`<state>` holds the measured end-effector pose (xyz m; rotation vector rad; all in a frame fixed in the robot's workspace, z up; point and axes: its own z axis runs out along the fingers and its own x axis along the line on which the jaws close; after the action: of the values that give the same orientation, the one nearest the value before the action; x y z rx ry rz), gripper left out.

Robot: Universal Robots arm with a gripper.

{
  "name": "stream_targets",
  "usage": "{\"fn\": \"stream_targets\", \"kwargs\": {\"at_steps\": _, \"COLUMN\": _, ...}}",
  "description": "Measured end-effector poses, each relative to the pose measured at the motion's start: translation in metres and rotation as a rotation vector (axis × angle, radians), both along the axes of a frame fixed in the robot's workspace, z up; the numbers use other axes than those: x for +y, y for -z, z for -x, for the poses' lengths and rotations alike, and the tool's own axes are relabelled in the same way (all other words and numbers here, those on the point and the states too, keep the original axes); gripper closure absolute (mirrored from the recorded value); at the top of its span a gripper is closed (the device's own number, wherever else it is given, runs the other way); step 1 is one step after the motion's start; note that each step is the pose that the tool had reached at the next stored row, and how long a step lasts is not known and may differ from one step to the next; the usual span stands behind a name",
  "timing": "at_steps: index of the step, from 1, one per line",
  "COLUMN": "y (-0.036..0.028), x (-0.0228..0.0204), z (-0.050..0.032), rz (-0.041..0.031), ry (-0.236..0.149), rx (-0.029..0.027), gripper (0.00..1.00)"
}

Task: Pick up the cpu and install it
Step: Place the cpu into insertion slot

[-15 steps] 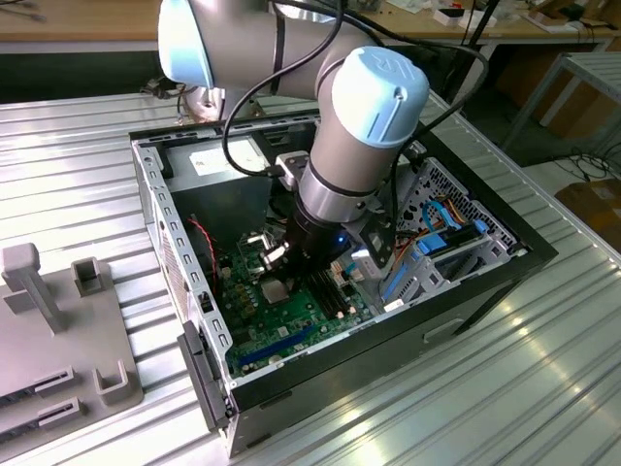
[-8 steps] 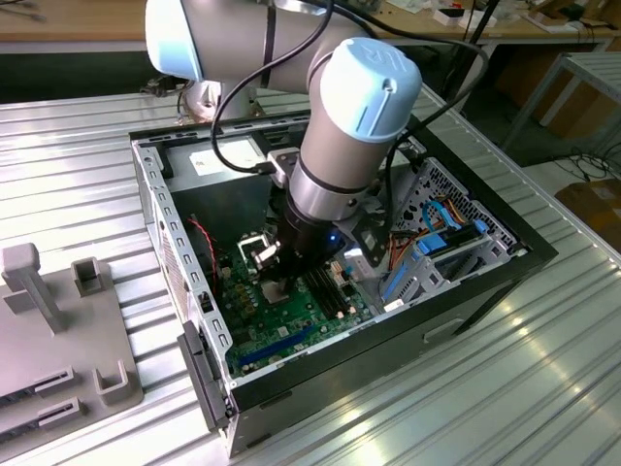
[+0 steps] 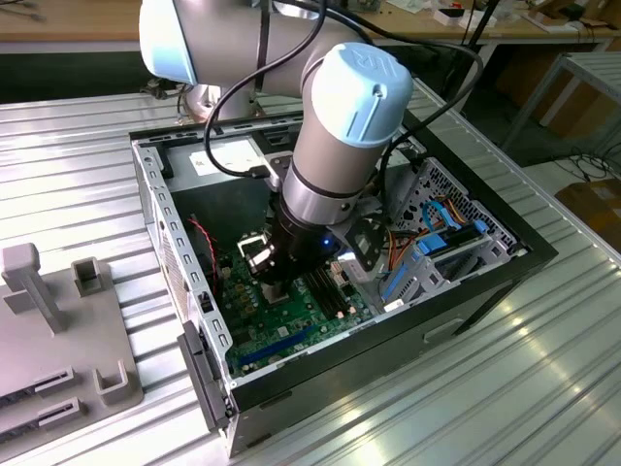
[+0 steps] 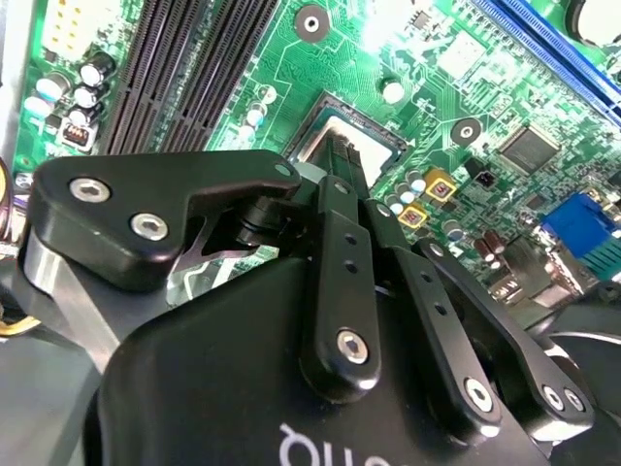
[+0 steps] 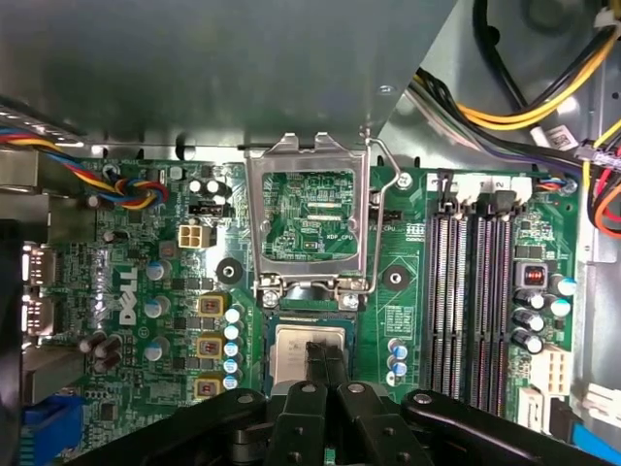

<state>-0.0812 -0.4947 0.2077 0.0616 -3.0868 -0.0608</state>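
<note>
The cpu (image 5: pixel 291 349), a small pale silvery square, lies flat within the socket (image 5: pixel 266 335) on the green motherboard (image 5: pixel 146 320). In the first wrist view my gripper (image 5: pixel 325 351) has its two black fingers drawn together on the middle of the chip's face, with only a thin line between them. The second wrist view shows the gripper (image 4: pixel 342 155) reaching down into the socket opening. The socket's silver load plate (image 5: pixel 254 214) is hinged up, with its wire lever (image 5: pixel 375 214) raised. In the exterior view the gripper (image 3: pixel 275 289) is deep inside the open computer case (image 3: pixel 160 214).
Black memory slots (image 5: pixel 471 291) run beside the socket. Bundled coloured cables (image 5: pixel 505 107) and a blue drive bracket (image 3: pixel 427 262) sit at the case's exterior-view right. A grey fixture (image 3: pixel 58 330) stands on the ribbed metal table at the exterior view's left.
</note>
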Motion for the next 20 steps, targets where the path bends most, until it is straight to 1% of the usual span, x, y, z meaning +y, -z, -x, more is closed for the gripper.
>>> {"fn": "stream_targets", "kwargs": {"at_steps": 3, "y": 0.0055, "x": -0.0001, "z": 0.0002, "rz": 0.0008, "ry": 0.000, "rx": 0.0003, "gripper": 0.89}}
{"fn": "stream_targets", "kwargs": {"at_steps": 6, "y": 0.0068, "x": 0.0000, "z": 0.0000, "rz": 0.0002, "ry": 0.000, "rx": 0.0002, "gripper": 0.89}}
{"fn": "stream_targets", "kwargs": {"at_steps": 7, "y": 0.0061, "x": 0.0000, "z": -0.0001, "rz": 0.0000, "ry": 0.000, "rx": -0.0001, "gripper": 0.89}}
{"fn": "stream_targets", "kwargs": {"at_steps": 9, "y": 0.0029, "x": 0.0004, "z": -0.0004, "rz": -0.0020, "ry": 0.000, "rx": -0.0012, "gripper": 0.89}}
{"fn": "stream_targets", "kwargs": {"at_steps": 11, "y": -0.0039, "x": 0.0002, "z": -0.0003, "rz": 0.0020, "ry": 0.000, "rx": 0.0019, "gripper": 0.89}}
{"fn": "stream_targets", "kwargs": {"at_steps": 16, "y": -0.0204, "x": 0.0004, "z": -0.0002, "rz": 0.0049, "ry": 0.000, "rx": 0.0065, "gripper": 0.89}}
{"fn": "stream_targets", "kwargs": {"at_steps": 17, "y": -0.0226, "x": 0.0005, "z": -0.0003, "rz": 0.0054, "ry": 0.000, "rx": 0.0072, "gripper": 0.89}}
{"fn": "stream_targets", "kwargs": {"at_steps": 18, "y": -0.0235, "x": 0.0005, "z": -0.0003, "rz": 0.0054, "ry": 0.000, "rx": 0.0075, "gripper": 0.89}}
{"fn": "stream_targets", "kwargs": {"at_steps": 20, "y": -0.0235, "x": 0.0005, "z": -0.0003, "rz": 0.0055, "ry": 0.000, "rx": 0.0077, "gripper": 0.89}}
